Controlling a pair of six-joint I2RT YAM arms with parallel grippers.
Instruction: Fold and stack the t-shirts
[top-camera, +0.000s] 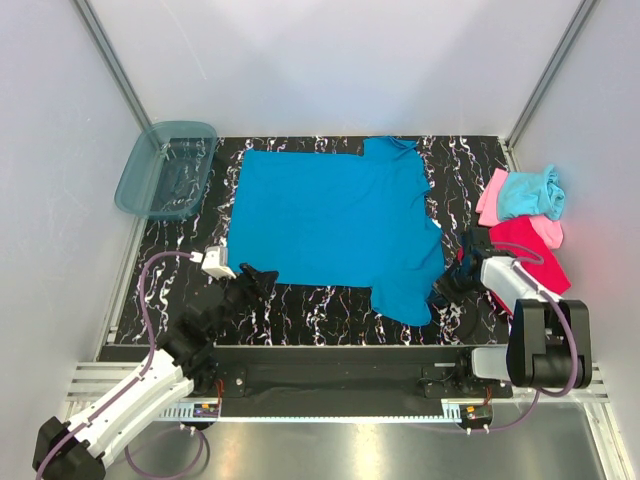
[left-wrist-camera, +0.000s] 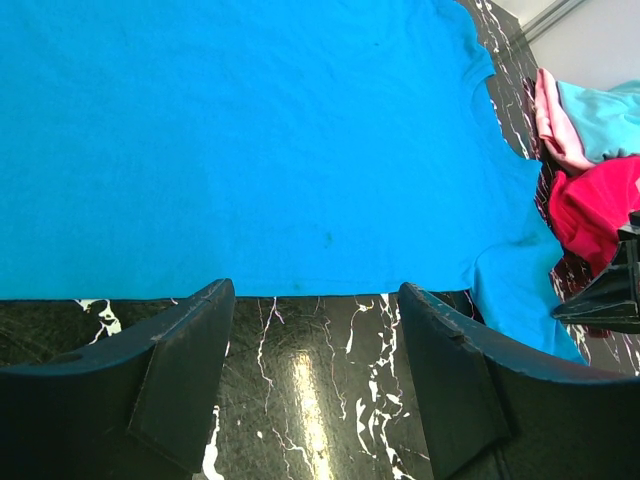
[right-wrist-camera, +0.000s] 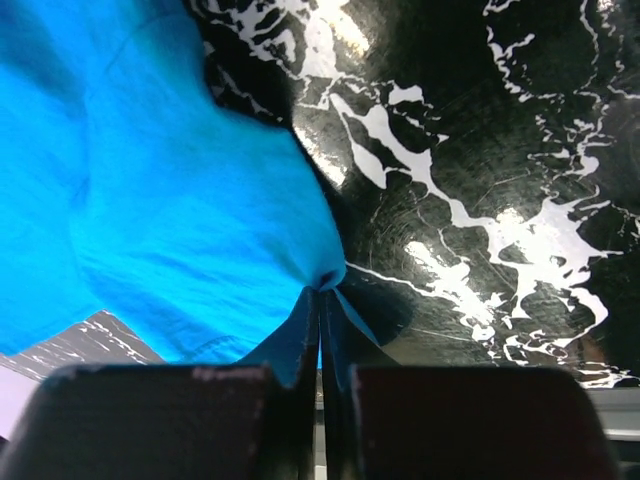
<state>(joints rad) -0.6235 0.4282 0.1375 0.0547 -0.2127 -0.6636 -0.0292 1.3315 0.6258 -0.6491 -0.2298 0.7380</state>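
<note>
Found the right fingers (right-wrist-camera: 335, 340) clenched tight, a small pinch of the blue t-shirt (top-camera: 330, 225) caught between the tips. Noted the cloth drawn into a little peak at that pinch; looks like an edge of the near sleeve. Logged bare black marbled surface (top-camera: 330, 310) to the right of those fingertips, and blue cloth spreading away to their left.

Found the left fingers (left-wrist-camera: 425, 320) released, spread wide, nothing between them but glossy surface. Placed the shirt's straight hem at both tips, which reach just over its edge. Noted these fingers held clear above the surface.

Saw the rest of the blue t-shirt lying mostly flat ahead of the left fingers, collar toward the right fingers' side.

Noted the magenta-red t-shirt (top-camera: 535, 255) bunched just beside the right fingers on their outer side. Beyond it, spotted the light pink t-shirt (top-camera: 492, 197) with the light aqua t-shirt (top-camera: 530, 192) crumpled on top.

Marked a translucent teal bin (top-camera: 168, 168) well beyond the left fingers and off to their left.
</note>
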